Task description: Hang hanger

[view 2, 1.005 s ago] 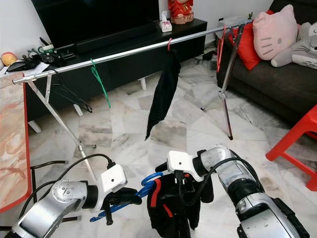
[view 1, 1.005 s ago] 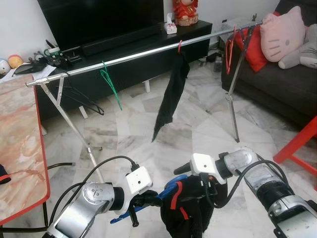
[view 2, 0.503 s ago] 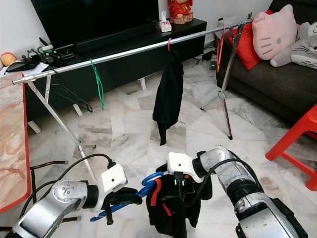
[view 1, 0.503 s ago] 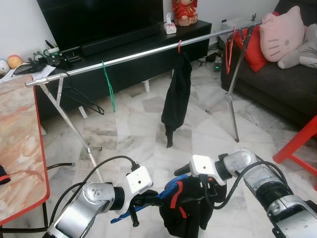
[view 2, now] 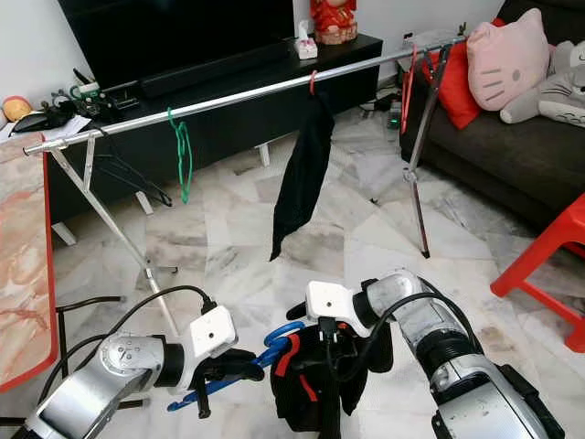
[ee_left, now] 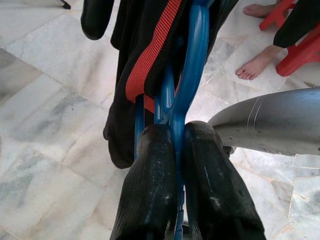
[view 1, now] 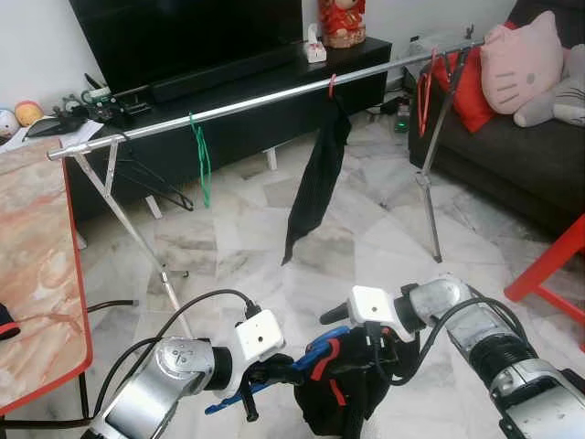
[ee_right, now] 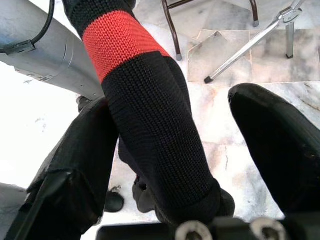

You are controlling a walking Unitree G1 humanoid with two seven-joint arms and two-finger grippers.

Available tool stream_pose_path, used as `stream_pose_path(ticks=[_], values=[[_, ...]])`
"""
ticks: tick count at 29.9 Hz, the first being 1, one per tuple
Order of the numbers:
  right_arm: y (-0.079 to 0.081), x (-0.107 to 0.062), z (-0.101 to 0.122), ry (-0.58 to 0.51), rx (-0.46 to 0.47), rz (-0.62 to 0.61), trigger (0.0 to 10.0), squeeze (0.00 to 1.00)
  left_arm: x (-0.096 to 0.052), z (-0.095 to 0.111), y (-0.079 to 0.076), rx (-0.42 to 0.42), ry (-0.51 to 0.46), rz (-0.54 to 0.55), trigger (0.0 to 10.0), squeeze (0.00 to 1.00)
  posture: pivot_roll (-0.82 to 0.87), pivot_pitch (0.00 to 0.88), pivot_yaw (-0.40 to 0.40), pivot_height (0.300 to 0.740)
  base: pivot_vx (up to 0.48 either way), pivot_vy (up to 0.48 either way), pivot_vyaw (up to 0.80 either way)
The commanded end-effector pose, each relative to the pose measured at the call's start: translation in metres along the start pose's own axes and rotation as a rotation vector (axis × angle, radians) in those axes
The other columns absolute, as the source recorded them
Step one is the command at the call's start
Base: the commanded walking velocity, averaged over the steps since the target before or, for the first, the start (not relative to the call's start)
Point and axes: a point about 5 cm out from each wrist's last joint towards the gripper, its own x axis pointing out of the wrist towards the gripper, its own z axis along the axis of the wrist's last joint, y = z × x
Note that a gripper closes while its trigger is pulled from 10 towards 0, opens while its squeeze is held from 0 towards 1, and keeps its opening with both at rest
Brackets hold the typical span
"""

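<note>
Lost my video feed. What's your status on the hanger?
Left gripper shut on blue hanger. Right gripper open around the black garment on it. Rail ahead, not reached; black cloth hangs mid-rail.

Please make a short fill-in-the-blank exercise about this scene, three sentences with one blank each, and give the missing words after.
1. The left gripper is shut on a plastic hanger whose colour is ____.
2. The black garment with a red stripe hangs on that hanger, between the right gripper's two ____ fingers.
3. The thin green wire hanger hangs from the long ____ rail.

Missing words: blue; open; metal
</note>
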Motion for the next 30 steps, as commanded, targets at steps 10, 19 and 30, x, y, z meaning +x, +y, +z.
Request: stream_pose_path(ticks=[10,19,30], values=[[-0.006,0.001,0.008,0.003,-0.033,-0.009,0.0,0.00,-0.002,0.010,0.002,0.041,-0.018,0.011,10.0,0.00,-0.11,0.000,0.082,0.740,0.000,0.000,0.00],[-0.007,-0.004,0.011,0.055,-0.141,-0.001,10.0,0.00,-0.002,0.009,0.001,0.045,-0.011,0.007,10.0,0.00,-0.11,0.000,0.084,0.740,0.000,0.000,0.00],[-0.012,-0.015,0.018,0.063,-0.204,0.007,10.0,0.00,0.002,0.008,0.000,0.050,-0.005,-0.003,10.0,0.00,-0.12,0.000,0.087,0.740,0.000,0.000,0.00]])
